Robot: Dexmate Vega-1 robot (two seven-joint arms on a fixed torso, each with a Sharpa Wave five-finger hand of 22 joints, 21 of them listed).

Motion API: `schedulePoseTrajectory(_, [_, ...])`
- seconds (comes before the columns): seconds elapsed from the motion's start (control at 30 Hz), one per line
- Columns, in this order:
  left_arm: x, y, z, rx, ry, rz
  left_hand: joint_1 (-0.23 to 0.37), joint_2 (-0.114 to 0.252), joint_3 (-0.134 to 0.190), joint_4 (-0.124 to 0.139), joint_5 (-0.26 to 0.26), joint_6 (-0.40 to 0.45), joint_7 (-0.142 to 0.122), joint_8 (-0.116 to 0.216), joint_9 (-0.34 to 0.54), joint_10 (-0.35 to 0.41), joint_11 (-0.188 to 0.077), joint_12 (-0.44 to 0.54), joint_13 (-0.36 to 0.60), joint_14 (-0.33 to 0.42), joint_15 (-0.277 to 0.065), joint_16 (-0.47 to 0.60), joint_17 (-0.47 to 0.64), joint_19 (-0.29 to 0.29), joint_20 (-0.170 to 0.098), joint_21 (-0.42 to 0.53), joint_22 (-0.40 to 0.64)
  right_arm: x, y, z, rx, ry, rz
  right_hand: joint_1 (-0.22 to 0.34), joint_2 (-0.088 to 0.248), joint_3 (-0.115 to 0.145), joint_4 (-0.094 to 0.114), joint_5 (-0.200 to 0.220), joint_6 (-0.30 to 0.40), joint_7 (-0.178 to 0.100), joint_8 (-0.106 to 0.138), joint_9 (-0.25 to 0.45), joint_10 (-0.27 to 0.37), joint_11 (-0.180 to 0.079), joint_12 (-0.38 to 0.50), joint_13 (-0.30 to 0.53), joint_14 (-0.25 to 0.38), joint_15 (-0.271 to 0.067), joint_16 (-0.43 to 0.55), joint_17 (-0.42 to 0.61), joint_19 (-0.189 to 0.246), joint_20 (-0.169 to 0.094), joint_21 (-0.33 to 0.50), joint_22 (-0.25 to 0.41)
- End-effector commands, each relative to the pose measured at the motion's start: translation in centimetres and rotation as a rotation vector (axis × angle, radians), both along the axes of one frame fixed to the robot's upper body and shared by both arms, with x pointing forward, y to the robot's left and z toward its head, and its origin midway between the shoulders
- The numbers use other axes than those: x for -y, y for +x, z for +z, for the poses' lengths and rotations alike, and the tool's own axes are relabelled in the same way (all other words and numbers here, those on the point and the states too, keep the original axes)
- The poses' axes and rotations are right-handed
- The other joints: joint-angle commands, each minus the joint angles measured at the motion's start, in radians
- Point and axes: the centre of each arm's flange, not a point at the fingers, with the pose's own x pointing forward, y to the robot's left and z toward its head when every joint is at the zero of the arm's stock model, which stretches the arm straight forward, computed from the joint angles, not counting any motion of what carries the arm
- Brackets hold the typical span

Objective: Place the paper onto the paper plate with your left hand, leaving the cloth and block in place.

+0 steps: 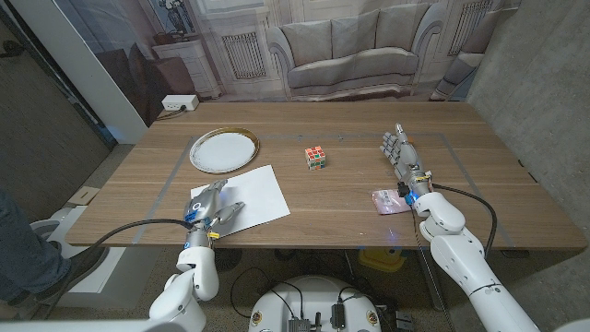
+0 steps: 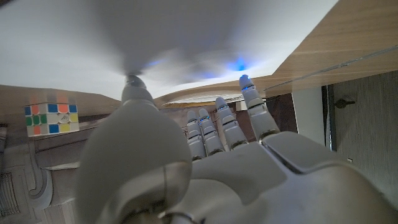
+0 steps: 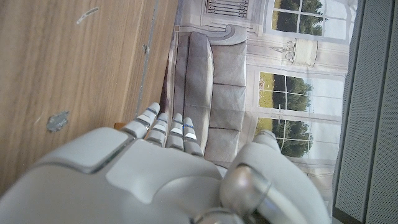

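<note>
Inspector: Reviewing progress: the paper [image 1: 241,197] lies on the worktop [image 1: 350,207], just short of the paper plate [image 1: 224,149], which carries nothing. Placement not done.

Assessor: And the left robot hand [image 1: 214,208]?

Inspector: At the sheet's near corner, fingers [image 2: 224,124] and thumb over the paper. I judge it not yet a pinch on the paper, lift and carry outstanding.

Assessor: The rest?

Inspector: The block [image 1: 316,158] stands mid-worktop, untouched. The cloth [image 1: 389,201] lies beside the right robot hand [image 1: 403,159], which holds nothing, fingers straight and close together. The cloth is partly covered by that wrist; contact cannot be determined.
</note>
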Motion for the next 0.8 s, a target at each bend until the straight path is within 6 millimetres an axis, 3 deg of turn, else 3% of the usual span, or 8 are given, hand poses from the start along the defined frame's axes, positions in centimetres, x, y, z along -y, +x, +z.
schedulePoseTrajectory(0.03, [0.56,0.67,-0.59,-0.015,0.012,-0.003,0.045,0.016,0.012,-0.021,0.009,0.017,0.002,0.007,0.003,0.010,0.006,0.008,0.003,0.008,-0.056,0.009,0.001,0.020,0.005,0.014,0.001,0.04,0.05,-0.16,-0.005,0.002,0.001,0.002,0.006,-0.006,0.004,-0.001,0.005,-0.008,0.005,0.004,0.008,-0.001,0.008,0.005,0.010,-0.002,-0.001,0.004,0.009,0.005,0.000,0.005])
schedulePoseTrajectory(0.4, [0.67,0.86,-0.58,-0.005,0.009,-0.005,0.157,0.053,0.061,-0.070,0.004,0.040,0.017,0.014,0.005,0.036,0.020,0.015,0.004,0.041,-0.056,0.018,0.003,0.082,0.007,0.031,0.000,-0.10,0.30,-0.16,-0.009,0.003,0.006,0.003,0.006,-0.007,0.003,-0.001,0.005,-0.007,0.005,0.004,0.008,-0.001,0.007,0.005,0.009,-0.002,-0.002,0.004,0.007,0.006,-0.001,0.005])
schedulePoseTrajectory(0.8, [0.54,1.06,-0.56,0.006,0.001,-0.019,0.208,0.065,0.086,-0.087,-0.006,0.071,0.024,0.022,0.007,0.069,0.020,0.023,0.005,0.084,-0.058,0.029,0.005,0.146,-0.012,0.043,-0.001,-0.25,0.46,-0.20,-0.013,0.005,0.005,0.003,0.007,-0.008,0.003,-0.001,0.005,-0.008,0.005,0.004,0.008,-0.001,0.007,0.005,0.008,-0.003,-0.002,0.004,0.007,0.007,-0.002,0.005])
